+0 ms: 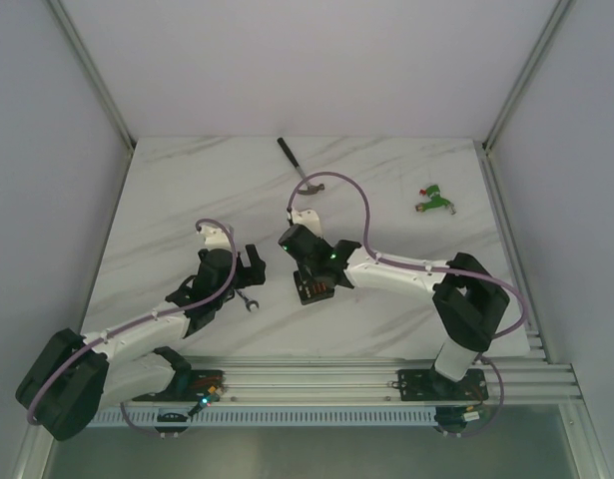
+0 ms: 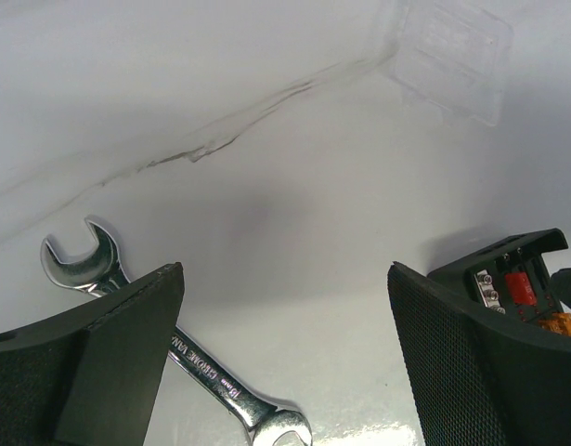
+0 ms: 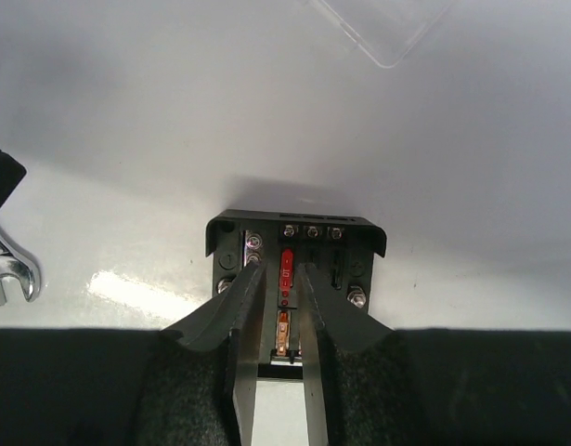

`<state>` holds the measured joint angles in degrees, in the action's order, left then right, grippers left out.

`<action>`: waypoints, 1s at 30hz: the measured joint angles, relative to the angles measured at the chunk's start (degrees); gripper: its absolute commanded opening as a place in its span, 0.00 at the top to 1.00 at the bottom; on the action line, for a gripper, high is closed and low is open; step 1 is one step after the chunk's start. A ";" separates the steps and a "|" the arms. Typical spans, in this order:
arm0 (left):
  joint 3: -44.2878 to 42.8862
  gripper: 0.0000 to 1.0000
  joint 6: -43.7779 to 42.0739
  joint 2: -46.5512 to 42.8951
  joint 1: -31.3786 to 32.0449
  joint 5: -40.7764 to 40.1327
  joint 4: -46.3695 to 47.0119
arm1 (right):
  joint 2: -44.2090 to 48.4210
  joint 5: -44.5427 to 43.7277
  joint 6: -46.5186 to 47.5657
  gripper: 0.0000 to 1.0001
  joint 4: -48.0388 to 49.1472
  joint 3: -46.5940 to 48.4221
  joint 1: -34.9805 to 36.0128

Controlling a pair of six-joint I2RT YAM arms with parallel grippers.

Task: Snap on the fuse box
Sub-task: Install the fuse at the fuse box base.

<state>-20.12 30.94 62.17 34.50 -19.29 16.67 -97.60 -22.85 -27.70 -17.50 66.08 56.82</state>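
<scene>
One fuse box (image 3: pixel 266 228) | black, square, open-topped | red fuse (image 3: pixel 286 265) showing

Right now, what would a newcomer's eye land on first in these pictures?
The small square black plastic fuse box near the middle of the white marbled table, with the right pincer at its top, fingers narrowed either side of a red fuse. Left of it, the left pincer gapes wide above a shiny silver open-ended wrench.
</scene>
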 measured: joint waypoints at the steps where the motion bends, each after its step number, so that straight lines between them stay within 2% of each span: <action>1: 0.00 0.00 0.00 0.00 0.00 0.02 0.00 | -0.15 0.31 0.00 0.74 -0.13 0.15 -0.17; 16: 0.00 0.00 0.00 0.00 -0.07 0.20 0.00 | -3.61 2.71 0.02 0.78 -2.25 0.85 -1.33; 30: 0.00 0.00 0.00 -0.15 -0.07 0.42 -0.02 | -4.20 4.02 0.02 0.92 -2.86 1.60 -1.44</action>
<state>-20.12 30.94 62.02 34.44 -18.87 16.64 -101.80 -18.83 -27.68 -20.36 67.68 55.37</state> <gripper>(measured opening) 0.998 0.121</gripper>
